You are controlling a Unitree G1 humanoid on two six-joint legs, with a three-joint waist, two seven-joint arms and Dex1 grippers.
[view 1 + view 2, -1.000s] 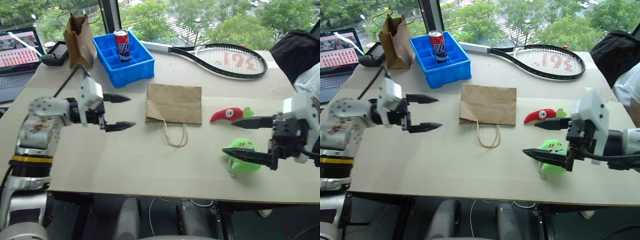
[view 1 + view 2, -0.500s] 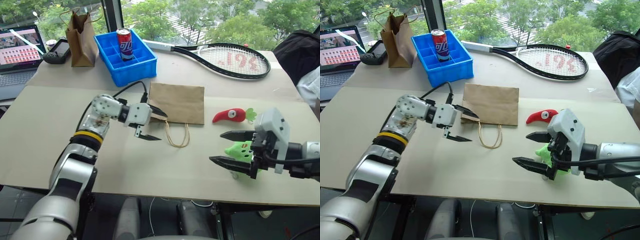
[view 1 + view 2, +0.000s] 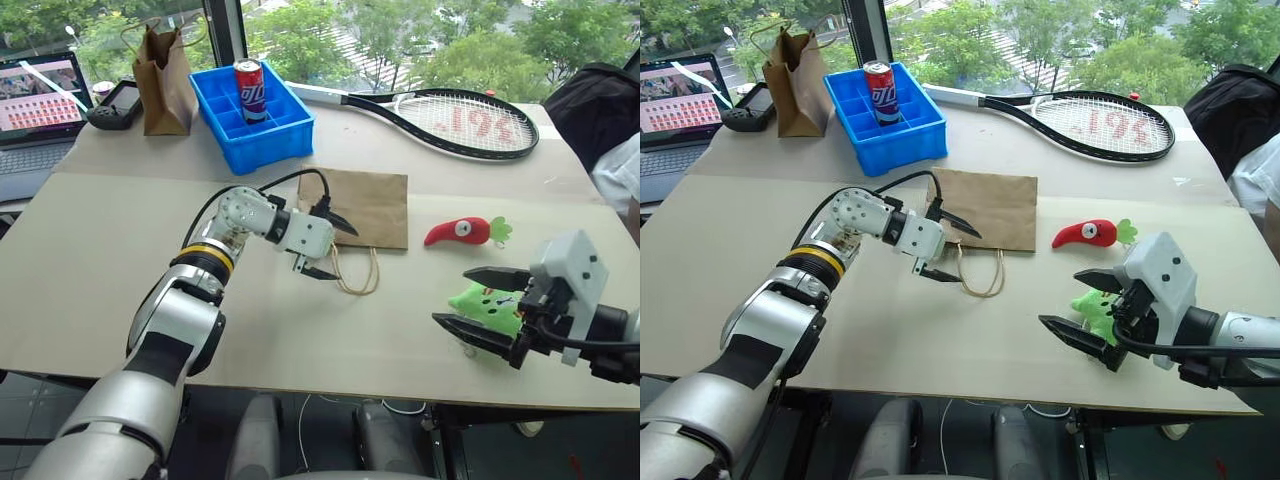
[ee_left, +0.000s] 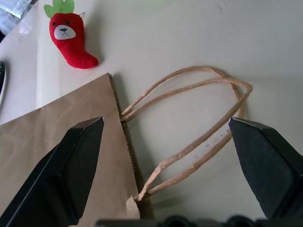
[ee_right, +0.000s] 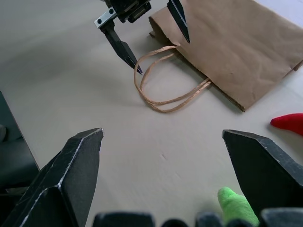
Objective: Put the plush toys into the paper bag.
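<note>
Left claw (image 3: 327, 247) has swung to paper bag (image 3: 365, 205); wrist view catches red toy (image 4: 69, 40).

Bright daylight comes in through the window (image 3: 420, 40) behind the table (image 3: 250, 340). The tabletop looks pale and evenly lit, with no strong glare. Soft little shadows sit close under the paper bag (image 3: 365, 205) and its cord handles (image 4: 199, 123). Everything looks sharp, not blurry.

Upper-floor office or lab, laptop (image 3: 38, 112) on desk, big window (image 3: 400, 40) over treetops
</note>
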